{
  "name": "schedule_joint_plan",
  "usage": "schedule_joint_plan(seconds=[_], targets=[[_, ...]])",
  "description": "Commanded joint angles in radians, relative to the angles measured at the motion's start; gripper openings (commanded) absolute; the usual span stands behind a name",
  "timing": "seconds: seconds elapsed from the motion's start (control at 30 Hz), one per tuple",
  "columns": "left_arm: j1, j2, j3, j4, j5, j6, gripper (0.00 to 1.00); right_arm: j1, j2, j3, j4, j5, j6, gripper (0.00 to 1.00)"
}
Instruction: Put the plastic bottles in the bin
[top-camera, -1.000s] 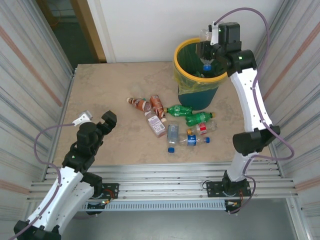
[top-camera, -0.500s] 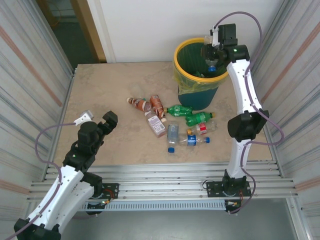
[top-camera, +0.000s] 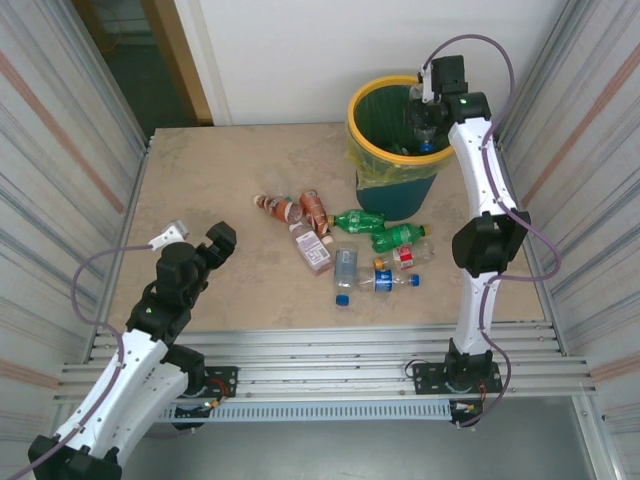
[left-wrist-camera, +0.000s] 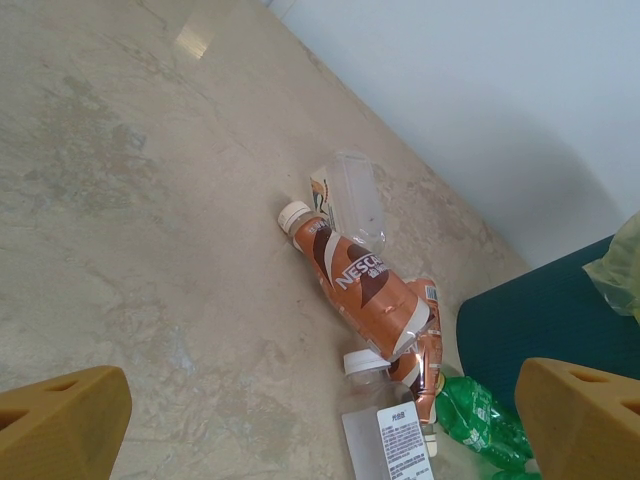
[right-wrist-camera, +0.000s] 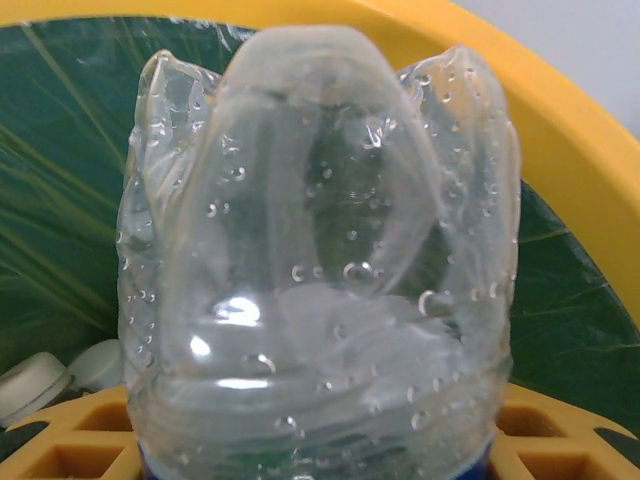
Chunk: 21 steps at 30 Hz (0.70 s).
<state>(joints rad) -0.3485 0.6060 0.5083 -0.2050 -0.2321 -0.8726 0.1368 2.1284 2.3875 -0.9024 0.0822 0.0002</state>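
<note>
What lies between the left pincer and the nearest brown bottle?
Bare tabletop, as the top view shows, separates the left pincer from the brown bottle.

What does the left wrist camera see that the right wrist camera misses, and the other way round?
Left wrist: a brown Nescafe bottle, a clear bottle and a green bottle lying on the table, near the bin's teal wall. Right wrist: the dimpled base of a wet clear bottle held over the yellow rim and green liner. Shared: the bin, and yellow jaws at the bottom edge.
</note>
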Motion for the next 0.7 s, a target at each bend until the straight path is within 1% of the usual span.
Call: schedule_joint_plan(seconds=[0.0,0.1,0.17,0.23,0.33,0.5,0.57,0.67], targets=[[0.002,-0.002,0.013,0.024,-0.003,-0.011,0.99,-0.002,0.024,-0.014,-0.002,0.026,-0.031,0.29],[0.002,-0.003,0.012,0.022,-0.002,-0.012,0.99,-0.002,0.036,-0.024,-0.001,0.03,-0.032,0.31],[0.002,-0.005,0.011,0.021,-0.003,-0.011,0.99,-0.002,0.042,-0.028,-0.004,0.031,-0.032,0.36],[0.001,-0.006,0.011,0.019,-0.005,-0.011,0.99,-0.002,0.046,-0.029,-0.01,0.03,-0.03,0.43],[0.002,-0.009,0.012,0.017,-0.006,-0.011,0.99,0.0,0.039,-0.03,-0.014,0.031,-0.028,0.6],[0.002,-0.009,0.01,0.019,-0.006,-0.011,0.99,0.007,-0.003,-0.027,-0.009,0.033,-0.028,0.78],[0.001,-0.009,0.009,0.018,-0.006,-0.011,0.99,0.012,-0.024,-0.028,-0.008,0.03,-0.028,0.81],[0.002,-0.011,0.009,0.018,-0.002,-0.011,0.99,0.022,-0.06,-0.028,-0.002,0.029,-0.029,0.83]])
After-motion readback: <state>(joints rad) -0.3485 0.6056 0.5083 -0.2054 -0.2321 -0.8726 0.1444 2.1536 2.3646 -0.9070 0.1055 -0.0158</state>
